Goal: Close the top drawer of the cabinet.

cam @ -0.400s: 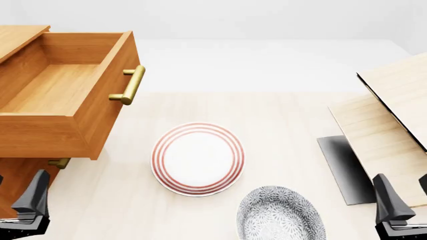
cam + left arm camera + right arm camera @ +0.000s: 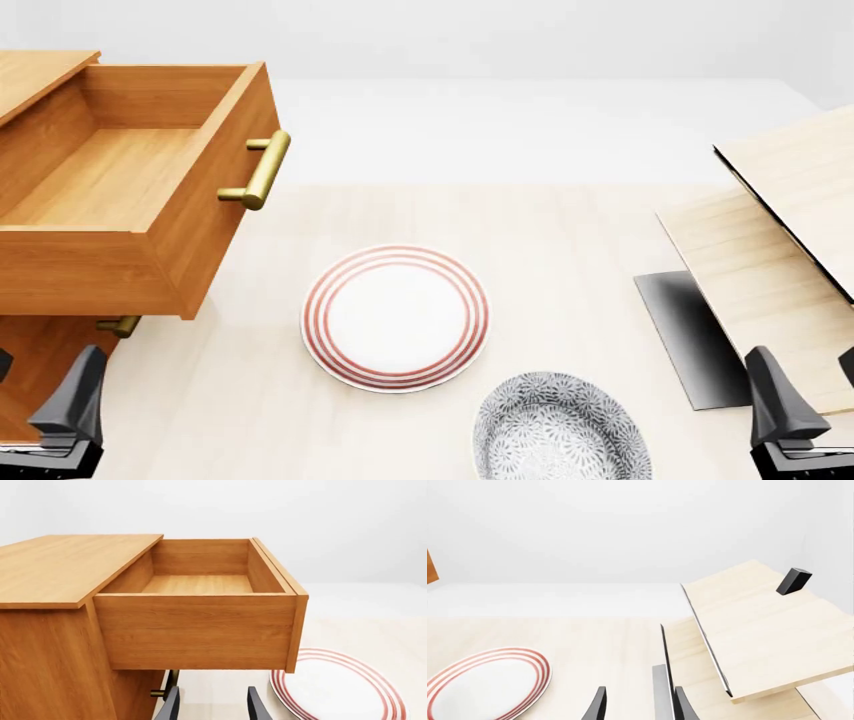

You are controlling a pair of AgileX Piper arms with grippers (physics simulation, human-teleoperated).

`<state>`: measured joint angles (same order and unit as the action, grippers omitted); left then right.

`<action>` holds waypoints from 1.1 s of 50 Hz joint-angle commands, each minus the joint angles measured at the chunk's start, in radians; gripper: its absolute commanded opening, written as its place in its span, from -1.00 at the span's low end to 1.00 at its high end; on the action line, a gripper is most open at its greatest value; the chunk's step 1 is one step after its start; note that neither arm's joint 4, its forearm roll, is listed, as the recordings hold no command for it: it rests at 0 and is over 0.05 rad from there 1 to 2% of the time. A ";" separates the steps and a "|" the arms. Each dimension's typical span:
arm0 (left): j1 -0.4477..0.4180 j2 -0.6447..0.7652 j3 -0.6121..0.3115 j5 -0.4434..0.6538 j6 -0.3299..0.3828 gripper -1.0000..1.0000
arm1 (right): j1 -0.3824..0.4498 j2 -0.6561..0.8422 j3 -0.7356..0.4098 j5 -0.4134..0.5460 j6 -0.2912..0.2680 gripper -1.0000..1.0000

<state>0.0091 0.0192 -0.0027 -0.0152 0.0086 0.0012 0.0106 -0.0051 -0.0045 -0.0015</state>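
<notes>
The orange-brown cabinet (image 2: 34, 70) stands at the table's left. Its top drawer (image 2: 134, 170) is pulled far out to the right and is empty; the brass bar handle (image 2: 256, 170) sits on its front. The lower drawer's handle (image 2: 118, 325) shows beneath it. My left gripper (image 2: 40, 385) is open and empty at the near left, below the drawer's side. In the left wrist view the drawer (image 2: 200, 630) and cabinet (image 2: 60, 570) fill the picture above the gripper (image 2: 213, 707). My right gripper (image 2: 811, 385) is open and empty at the near right, far from the cabinet.
A red-striped white plate (image 2: 396, 318) lies in the middle of the table, and a grey patterned bowl (image 2: 561, 430) sits near the front edge. Pale light-wood boards (image 2: 787, 230) with a dark panel (image 2: 687, 335) stand at the right, close to my right gripper (image 2: 640, 707).
</notes>
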 commanded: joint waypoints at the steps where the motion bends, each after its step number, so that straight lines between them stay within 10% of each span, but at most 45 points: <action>1: -0.002 -0.013 0.002 0.006 0.024 1.00 | -0.005 -0.003 0.000 0.002 -0.005 1.00; 15: -0.022 -0.019 -0.054 0.018 0.059 1.00 | -0.005 -0.004 0.000 0.002 -0.005 1.00; 35: -0.196 -0.019 -0.364 0.221 0.121 1.00 | -0.005 -0.005 0.001 0.003 -0.005 1.00; 55: -0.472 0.301 -0.549 0.043 0.162 1.00 | -0.005 -0.005 0.001 0.003 -0.005 1.00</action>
<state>-0.3395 0.1753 -0.4650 0.1018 0.1509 -0.0036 0.0054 -0.0043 -0.0014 -0.0067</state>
